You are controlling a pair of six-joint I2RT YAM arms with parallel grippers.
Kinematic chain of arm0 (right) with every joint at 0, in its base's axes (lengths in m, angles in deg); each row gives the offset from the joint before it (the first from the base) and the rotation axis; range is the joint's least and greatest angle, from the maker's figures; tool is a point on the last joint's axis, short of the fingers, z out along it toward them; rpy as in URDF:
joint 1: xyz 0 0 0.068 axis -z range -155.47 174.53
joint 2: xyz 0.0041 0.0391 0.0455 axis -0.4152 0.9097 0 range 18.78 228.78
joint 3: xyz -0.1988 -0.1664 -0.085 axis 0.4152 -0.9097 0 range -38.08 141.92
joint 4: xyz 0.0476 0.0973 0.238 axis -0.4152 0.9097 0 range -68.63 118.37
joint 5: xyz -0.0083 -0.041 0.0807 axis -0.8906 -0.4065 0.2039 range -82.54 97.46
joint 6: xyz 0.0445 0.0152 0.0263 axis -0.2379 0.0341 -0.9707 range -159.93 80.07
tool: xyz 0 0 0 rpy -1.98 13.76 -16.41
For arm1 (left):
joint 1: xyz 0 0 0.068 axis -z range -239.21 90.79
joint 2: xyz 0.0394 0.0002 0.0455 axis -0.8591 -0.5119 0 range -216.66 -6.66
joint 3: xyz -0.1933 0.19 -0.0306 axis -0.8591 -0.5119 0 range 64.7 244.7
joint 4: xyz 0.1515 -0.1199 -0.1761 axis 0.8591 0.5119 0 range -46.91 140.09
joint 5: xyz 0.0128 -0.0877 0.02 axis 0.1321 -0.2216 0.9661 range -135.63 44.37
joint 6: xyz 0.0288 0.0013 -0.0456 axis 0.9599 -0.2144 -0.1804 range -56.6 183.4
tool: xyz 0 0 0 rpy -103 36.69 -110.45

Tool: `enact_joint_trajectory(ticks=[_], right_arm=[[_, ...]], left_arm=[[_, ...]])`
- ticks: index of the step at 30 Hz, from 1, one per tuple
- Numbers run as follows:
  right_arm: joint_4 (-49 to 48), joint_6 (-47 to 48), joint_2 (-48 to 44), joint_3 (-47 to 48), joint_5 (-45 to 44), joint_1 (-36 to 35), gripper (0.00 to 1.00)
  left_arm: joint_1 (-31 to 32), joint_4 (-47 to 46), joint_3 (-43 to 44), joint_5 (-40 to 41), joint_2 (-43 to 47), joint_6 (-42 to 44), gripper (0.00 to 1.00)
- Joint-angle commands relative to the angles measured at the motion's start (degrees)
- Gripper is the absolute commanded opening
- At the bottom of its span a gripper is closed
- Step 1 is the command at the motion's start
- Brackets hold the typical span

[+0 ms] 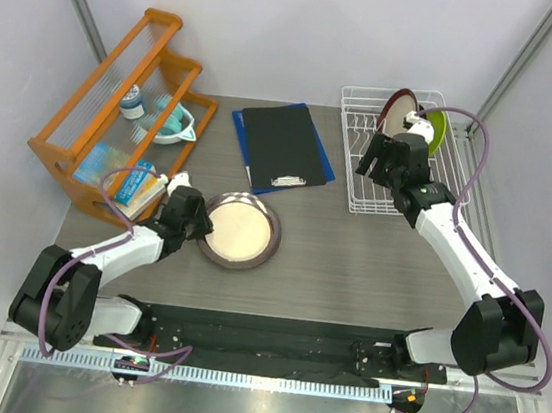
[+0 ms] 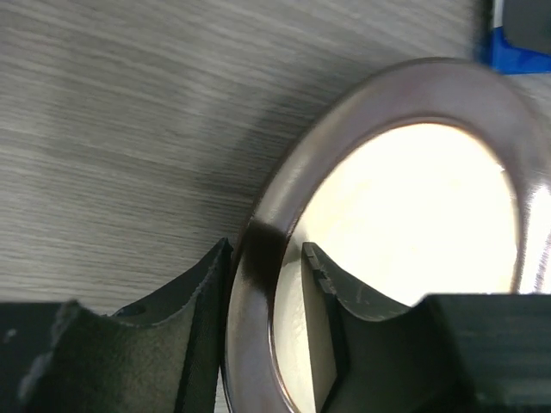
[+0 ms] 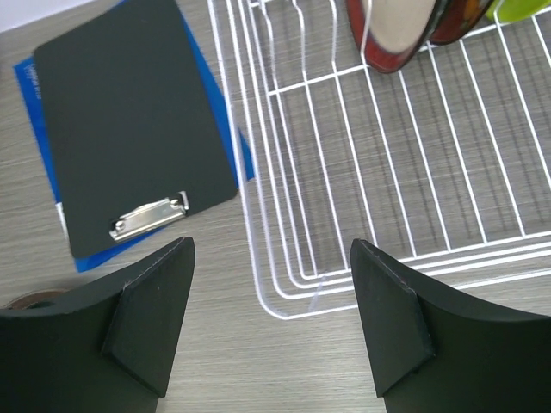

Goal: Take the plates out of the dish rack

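My left hand (image 1: 191,218) (image 2: 267,249) is opening around the near-left rim of the brown-rimmed plate (image 1: 241,230) (image 2: 413,206): one finger sits outside the rim, the other on the cream centre, with the dark band between them. The plate stretches ahead and to the right of this hand and looks to lie flat on the grey surface (image 1: 349,266), well apart from the dish rack (image 1: 352,201) (image 3: 379,172). My right hand (image 1: 374,166) (image 3: 271,249) is released, fingers spread wide with nothing between them, and hangs over the rack's near-left corner. From this hand the rack's wire floor runs ahead and to the right. The red-rimmed plate (image 1: 401,111) (image 3: 396,30) stands on edge at the rack's far end, straight ahead of this hand and slightly right. A green bowl (image 1: 436,131) (image 3: 516,9) sits just past that plate, further right. Ahead and left of the right hand a black clipboard (image 1: 283,147) (image 3: 129,120) lies flat on the surface, beside the rack's left wall.
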State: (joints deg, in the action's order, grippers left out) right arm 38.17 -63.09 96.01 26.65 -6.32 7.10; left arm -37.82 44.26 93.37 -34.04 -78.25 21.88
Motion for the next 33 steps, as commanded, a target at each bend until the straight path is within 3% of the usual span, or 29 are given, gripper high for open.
enact_joint_trajectory(ticks=[1, 10, 11, 12, 14, 24, 30, 33], right_arm=[[-1.06, 2.15, 1.86, 3.82, 0.86, 2.22, 0.79], [-0.80, 5.57, 8.44, 10.75, -2.90, 5.21, 0.79], [-0.71, 7.15, 9.68, 11.99, -3.61, 5.74, 0.79], [0.42, 7.86, 11.00, 14.09, -4.14, 5.92, 0.79], [2.36, 10.31, 14.77, 19.37, -7.64, 6.18, 0.80], [3.24, 15.33, 33.22, 40.36, -12.24, 10.75, 0.80], [4.74, 16.39, 38.95, 46.44, -11.97, 11.72, 0.77], [4.91, 15.86, 41.68, 47.85, -10.57, 12.24, 0.71]], left_arm=[[0.23, 2.17, 1.84, 3.25, -1.18, 1.27, 0.40], [0.23, 4.89, 3.24, 4.93, -0.92, 0.91, 0.57], [0.23, 5.42, 3.76, 4.41, -0.31, 0.82, 0.68], [0.23, 5.77, 4.03, 4.14, 0.22, 0.82, 0.73], [0.32, 6.91, 5.34, 3.18, 2.67, 1.35, 0.99], [0.32, 9.12, 11.32, -6.30, 17.52, 5.82, 1.00], [0.32, 8.94, 12.90, -7.29, 22.11, 7.67, 0.99], [0.32, 9.03, 13.70, -7.11, 22.02, 8.03, 1.00]])
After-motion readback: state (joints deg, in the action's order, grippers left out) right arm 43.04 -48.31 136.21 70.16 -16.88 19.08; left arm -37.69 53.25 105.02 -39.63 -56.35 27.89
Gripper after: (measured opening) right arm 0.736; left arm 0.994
